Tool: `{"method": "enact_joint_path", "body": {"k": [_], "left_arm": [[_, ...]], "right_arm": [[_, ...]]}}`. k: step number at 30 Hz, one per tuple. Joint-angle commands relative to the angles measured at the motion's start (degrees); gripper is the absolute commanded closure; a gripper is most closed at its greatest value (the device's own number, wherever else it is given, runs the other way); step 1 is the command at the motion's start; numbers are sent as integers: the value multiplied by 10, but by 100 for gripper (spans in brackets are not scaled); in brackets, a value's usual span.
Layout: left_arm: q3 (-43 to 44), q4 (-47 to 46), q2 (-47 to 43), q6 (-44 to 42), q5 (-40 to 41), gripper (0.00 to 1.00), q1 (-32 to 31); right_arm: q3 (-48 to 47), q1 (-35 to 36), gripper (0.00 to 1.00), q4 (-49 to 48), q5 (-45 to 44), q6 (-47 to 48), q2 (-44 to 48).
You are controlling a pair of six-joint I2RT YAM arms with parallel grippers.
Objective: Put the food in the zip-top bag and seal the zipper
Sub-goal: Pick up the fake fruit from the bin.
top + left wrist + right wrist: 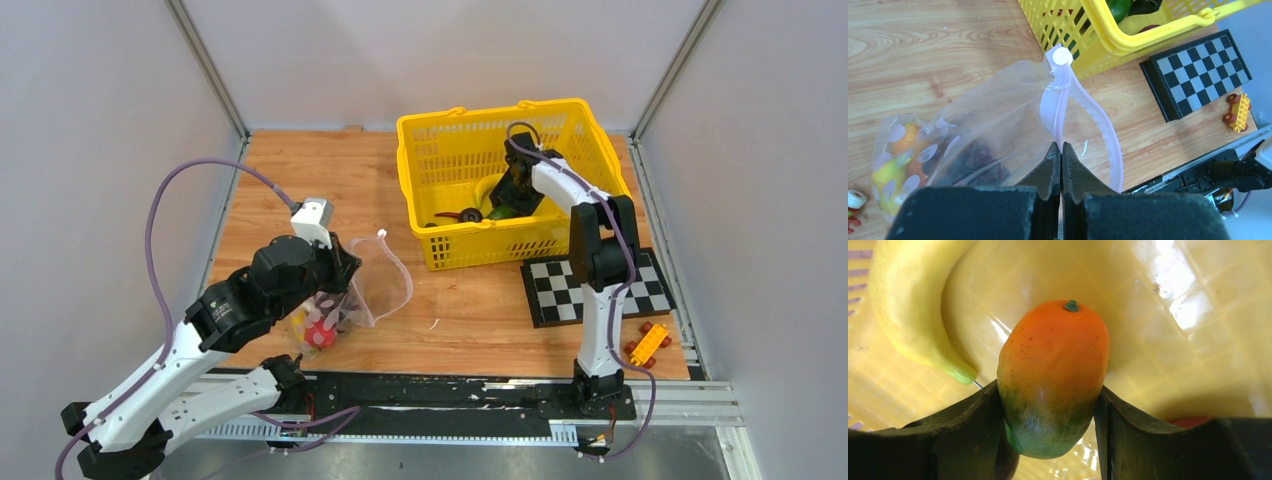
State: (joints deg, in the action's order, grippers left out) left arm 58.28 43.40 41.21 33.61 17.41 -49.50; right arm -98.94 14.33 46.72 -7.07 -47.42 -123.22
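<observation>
Between right fingers (955, 437), orange-green mango (1053, 375) gripped, left fingers (1047, 175) pinching zipper (1062, 107)

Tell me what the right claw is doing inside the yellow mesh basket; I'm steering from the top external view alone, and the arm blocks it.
Observer: The right claw is shut on an orange-and-green plastic toy mango, with one finger on each side.
Operator: Is anything else close by?
Observer: A yellow plastic toy banana lies on the floor of the yellow mesh basket beside the mango, apart from it and clear of the fingers.
Operator: Does the left claw have the bag?
Observer: Yes. In the left wrist view, the left claw is shut on the pale pink zipper strip of the clear dotted zip-top bag, and the bag's mouth gapes open.
</observation>
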Motion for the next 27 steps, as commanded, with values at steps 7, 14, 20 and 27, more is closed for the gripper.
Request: {"method": "enact_joint_path", "body": {"k": [7,14,20,27], "left_arm": [[5,-38,7,3,-7,100,0],[-1,-45,9,7,-13,100,-1],[-3,-56,13,9,-22,100,-1],[-7,-72,16,11,-39,100,-1]], "right_arm": [[97,1,82,-101,-5,91,176],[190,1,84,-209,35,144,337],[288,1,79,-356,146,181,470],[311,21,79,-427,304,182,541]]}}
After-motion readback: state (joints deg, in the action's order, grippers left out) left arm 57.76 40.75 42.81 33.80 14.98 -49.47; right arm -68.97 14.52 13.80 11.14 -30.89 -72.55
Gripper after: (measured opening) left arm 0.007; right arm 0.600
